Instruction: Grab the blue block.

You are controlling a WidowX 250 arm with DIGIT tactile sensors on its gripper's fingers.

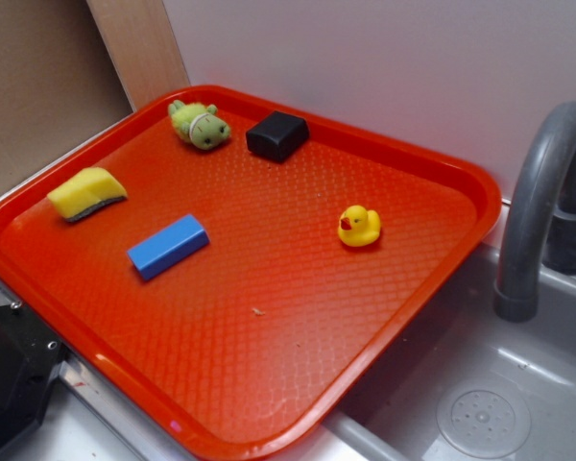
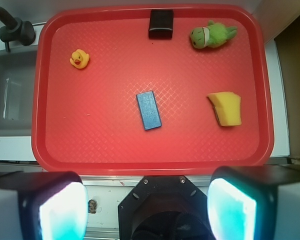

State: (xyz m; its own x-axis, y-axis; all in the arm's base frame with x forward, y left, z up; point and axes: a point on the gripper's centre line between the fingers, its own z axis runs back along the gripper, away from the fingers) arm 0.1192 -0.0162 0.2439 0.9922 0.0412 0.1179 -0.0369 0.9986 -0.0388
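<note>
The claw (image 2: pixel 147 207) is released, its pads wide apart, off the tray's (image 2: pixel 155 161) near rim. The blue block (image 2: pixel 148 110) lies flat straight ahead, mid-tray, untouched. No writing is readable.

The blue block (image 2: pixel 148 110) lies mid-tray (image 2: pixel 90 150), beyond the wide-apart fingers (image 2: pixel 62 212).

Bare tray (image 2: pixel 100 135) surrounds the blue block (image 2: pixel 148 110); yellow sponge (image 2: pixel 226 108) lies nearest.
</note>
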